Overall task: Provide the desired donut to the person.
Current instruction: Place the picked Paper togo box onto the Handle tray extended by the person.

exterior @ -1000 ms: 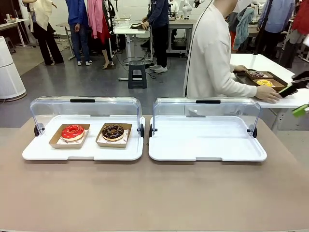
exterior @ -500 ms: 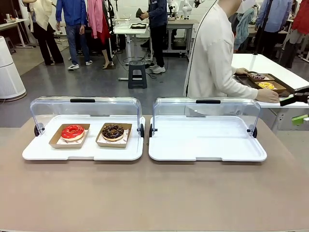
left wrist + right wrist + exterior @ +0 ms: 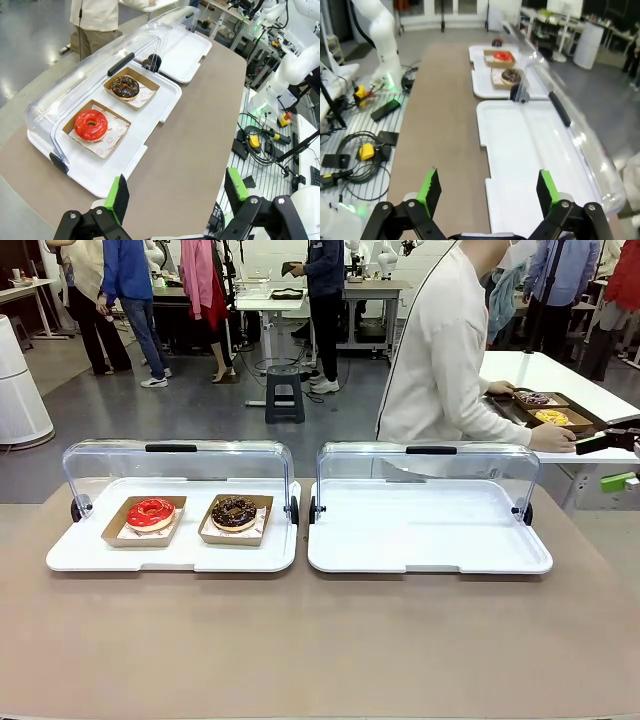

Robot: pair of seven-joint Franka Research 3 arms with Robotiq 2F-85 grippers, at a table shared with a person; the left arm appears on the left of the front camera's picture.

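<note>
While both arms hang back over the robot's side of the brown table (image 3: 320, 640), their fingers stand spread wide with nothing between them: the left gripper (image 3: 177, 192) above the table edge, the right gripper (image 3: 487, 192) over the near corner of the bare right tray (image 3: 430, 530). Farther out, at about ten o'clock from table centre, the left tray (image 3: 170, 552) carries two cardboard boats side by side under its raised clear lid (image 3: 180, 462). The red-glazed donut (image 3: 150, 513) sits at nine o'clock of the chocolate donut (image 3: 234, 512), close but apart. At two o'clock the right tray lies under its own tipped-back lid (image 3: 430, 465). Beyond the far edge, at one o'clock, the person (image 3: 445, 360) in a cream cardigan is turned sideways toward a white side table (image 3: 560, 375), one hand (image 3: 553, 438) resting by a dark tray there holding a yellow donut (image 3: 550, 417) and a darker one behind it.
</note>
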